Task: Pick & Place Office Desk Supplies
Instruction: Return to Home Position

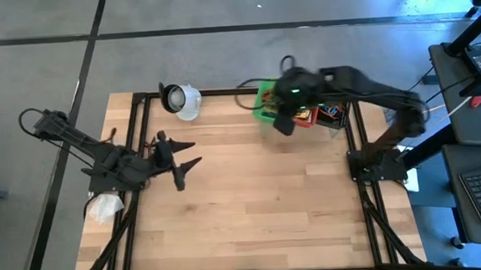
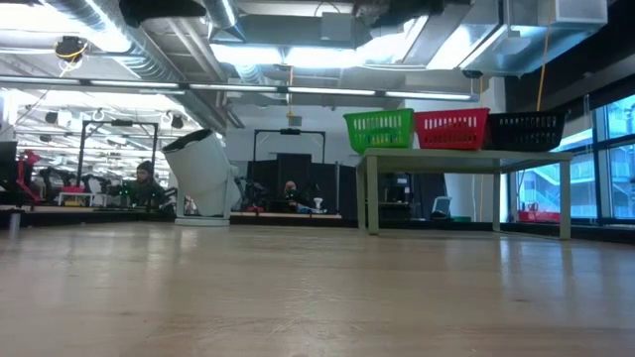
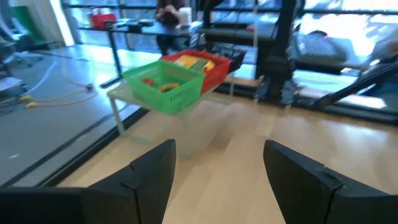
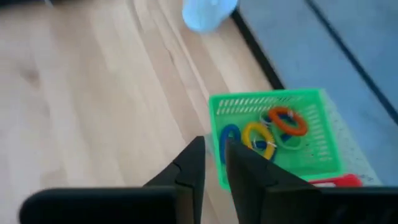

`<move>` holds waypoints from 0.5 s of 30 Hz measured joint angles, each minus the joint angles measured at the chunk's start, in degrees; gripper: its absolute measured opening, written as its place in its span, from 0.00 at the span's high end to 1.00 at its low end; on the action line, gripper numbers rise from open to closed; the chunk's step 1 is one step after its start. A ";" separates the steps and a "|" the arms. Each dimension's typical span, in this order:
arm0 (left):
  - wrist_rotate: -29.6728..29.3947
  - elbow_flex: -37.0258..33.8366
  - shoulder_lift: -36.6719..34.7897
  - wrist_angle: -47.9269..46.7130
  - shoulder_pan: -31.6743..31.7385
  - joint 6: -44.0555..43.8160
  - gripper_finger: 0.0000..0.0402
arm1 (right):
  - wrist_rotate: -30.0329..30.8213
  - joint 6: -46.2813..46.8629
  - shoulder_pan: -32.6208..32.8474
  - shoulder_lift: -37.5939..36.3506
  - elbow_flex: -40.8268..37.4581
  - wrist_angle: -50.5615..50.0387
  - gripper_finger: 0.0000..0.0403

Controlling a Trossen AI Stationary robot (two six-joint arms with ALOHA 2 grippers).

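Baskets, three, high view: green basket [image 1: 263, 94], red basket [image 1: 306, 119] and black basket [image 1: 333, 112] in a row at 1 o'clock of the table [image 1: 253, 209], the row's long axis running 9 to 3. The right gripper [image 1: 283, 124] is above the green one, blurred. The left gripper [image 1: 196, 152] is at 9 o'clock, pointing to 3, jaws spread. Low view: all three upright atop pale green shelf [image 2: 461, 156]. Left wrist view: jaws wide apart, empty. Right wrist view: orange loop [image 4: 287, 121], yellow loop [image 4: 256, 137] and blue loop [image 4: 230, 134] lying flat in the green basket, ranged along its length. Right jaws are almost pressed together, pinching nothing.
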 joint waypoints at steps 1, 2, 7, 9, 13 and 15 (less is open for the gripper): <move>0.76 0.00 -1.31 0.04 0.00 0.51 0.41 | 0.43 0.22 0.52 -1.56 0.00 0.08 0.85; 1.56 0.00 -2.66 0.21 0.00 1.01 0.41 | 0.88 0.37 1.01 -3.36 0.02 0.37 0.87; 5.82 0.00 -9.55 -1.01 0.00 3.42 0.42 | 5.82 1.74 7.83 -11.58 0.00 0.39 0.98; 6.01 0.02 -11.57 -1.90 0.00 3.97 0.44 | 8.06 2.32 11.11 -14.43 0.02 0.19 0.98; 6.91 0.02 -14.74 -6.96 0.00 4.56 0.49 | 15.04 6.01 18.31 -19.81 -0.85 -2.34 0.99; 7.01 0.02 -15.96 -9.05 0.00 4.50 0.52 | 18.27 7.74 21.76 -23.25 -3.70 -2.91 0.99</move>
